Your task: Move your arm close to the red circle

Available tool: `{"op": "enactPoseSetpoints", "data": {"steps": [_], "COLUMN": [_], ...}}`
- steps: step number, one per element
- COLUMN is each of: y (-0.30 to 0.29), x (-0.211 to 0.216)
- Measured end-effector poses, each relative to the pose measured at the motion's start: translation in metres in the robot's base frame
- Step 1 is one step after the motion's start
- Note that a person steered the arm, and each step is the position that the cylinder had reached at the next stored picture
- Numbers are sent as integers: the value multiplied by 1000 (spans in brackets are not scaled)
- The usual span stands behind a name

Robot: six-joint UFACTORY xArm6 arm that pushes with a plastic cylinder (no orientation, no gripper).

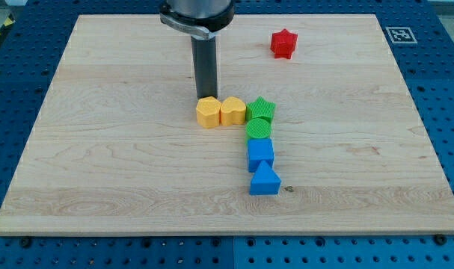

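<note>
My tip stands just above the yellow hexagon in the view, touching or nearly touching its top edge. The only red block I see is a red star at the view's top right, well away from my tip. No red circle shows in this view. The rod and its dark mount hide a strip of the board at the top centre.
A yellow heart sits right of the hexagon, then a green star. Below the star run a green circle, a blue cube and a blue triangle. All lie on the wooden board.
</note>
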State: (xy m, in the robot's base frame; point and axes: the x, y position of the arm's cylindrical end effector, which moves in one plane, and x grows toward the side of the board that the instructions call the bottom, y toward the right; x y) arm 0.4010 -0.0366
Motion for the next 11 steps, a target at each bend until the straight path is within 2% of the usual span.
{"op": "enactPoseSetpoints", "data": {"steps": [1, 11], "y": [-11, -13], "x": [-44, -51]}}
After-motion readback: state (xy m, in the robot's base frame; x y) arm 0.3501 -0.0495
